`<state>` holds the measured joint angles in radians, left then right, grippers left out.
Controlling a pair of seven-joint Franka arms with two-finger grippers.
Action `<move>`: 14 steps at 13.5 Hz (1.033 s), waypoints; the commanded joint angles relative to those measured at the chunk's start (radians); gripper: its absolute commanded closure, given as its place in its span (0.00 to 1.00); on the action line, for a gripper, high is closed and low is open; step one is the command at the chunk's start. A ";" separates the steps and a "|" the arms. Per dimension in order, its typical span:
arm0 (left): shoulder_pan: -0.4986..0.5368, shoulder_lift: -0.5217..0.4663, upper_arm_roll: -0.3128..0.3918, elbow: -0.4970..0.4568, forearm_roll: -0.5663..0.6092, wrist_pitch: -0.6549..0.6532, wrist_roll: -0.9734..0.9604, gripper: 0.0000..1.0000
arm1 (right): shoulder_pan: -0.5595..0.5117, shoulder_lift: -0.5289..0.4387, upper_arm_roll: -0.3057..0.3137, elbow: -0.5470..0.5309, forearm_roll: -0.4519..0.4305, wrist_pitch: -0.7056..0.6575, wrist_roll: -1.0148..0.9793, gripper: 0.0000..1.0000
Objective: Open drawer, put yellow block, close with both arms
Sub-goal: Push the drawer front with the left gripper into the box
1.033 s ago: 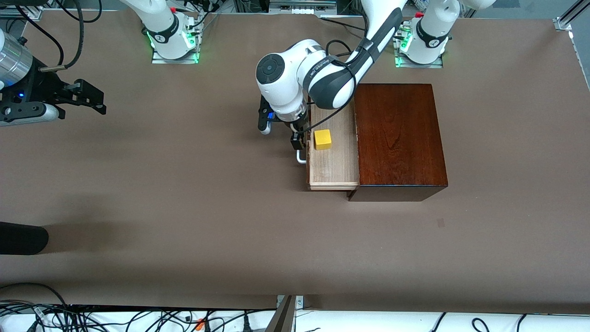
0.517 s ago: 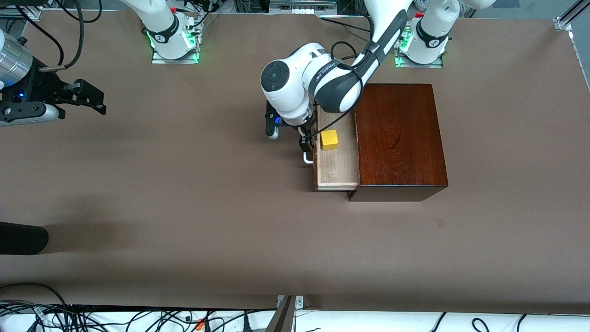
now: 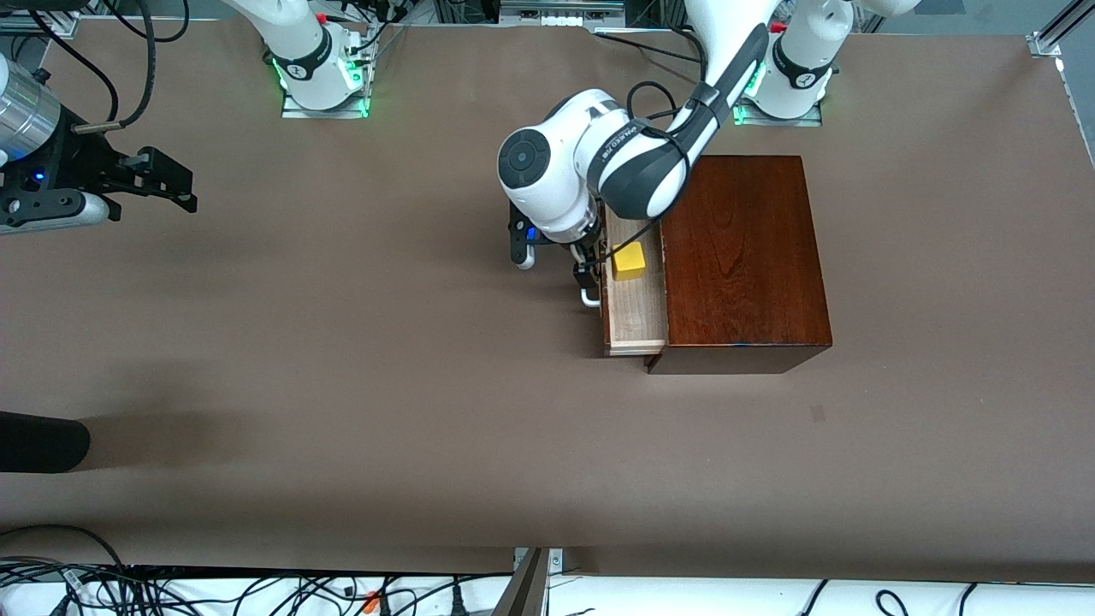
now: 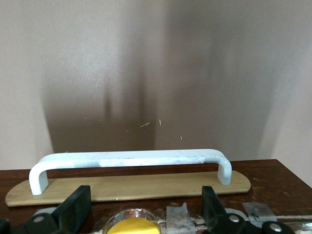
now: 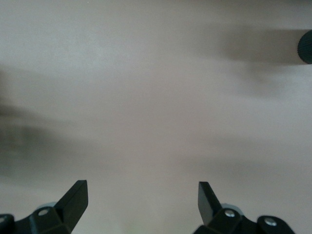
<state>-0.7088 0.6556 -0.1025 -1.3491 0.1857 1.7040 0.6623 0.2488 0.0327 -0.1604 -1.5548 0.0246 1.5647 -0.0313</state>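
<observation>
Yellow block (image 3: 629, 260) in drawer (image 3: 635, 312), partly out of mahogany box (image 3: 740, 257). Left gripper (image 3: 588, 267) at white handle (image 4: 129, 160) on drawer front, fingers spread wide, gripping nothing. Right gripper (image 5: 141, 204) wide open, empty, over bare table (image 3: 342, 342) well apart from box.

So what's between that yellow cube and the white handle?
Only the drawer's dark front panel, seen in the front view, separates yellow block and handle.

Bright even overhead light, soft arm shadows on table (image 3: 342, 342), right wrist view blurred
</observation>
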 commanded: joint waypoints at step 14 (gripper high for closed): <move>0.143 -0.126 0.018 -0.196 0.084 -0.027 0.039 0.00 | -0.010 0.007 0.006 0.021 0.001 -0.009 0.014 0.00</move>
<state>-0.5897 0.5870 -0.0952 -1.4729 0.2314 1.6881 0.6809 0.2488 0.0327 -0.1605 -1.5548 0.0246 1.5647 -0.0311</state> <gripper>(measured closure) 0.000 0.000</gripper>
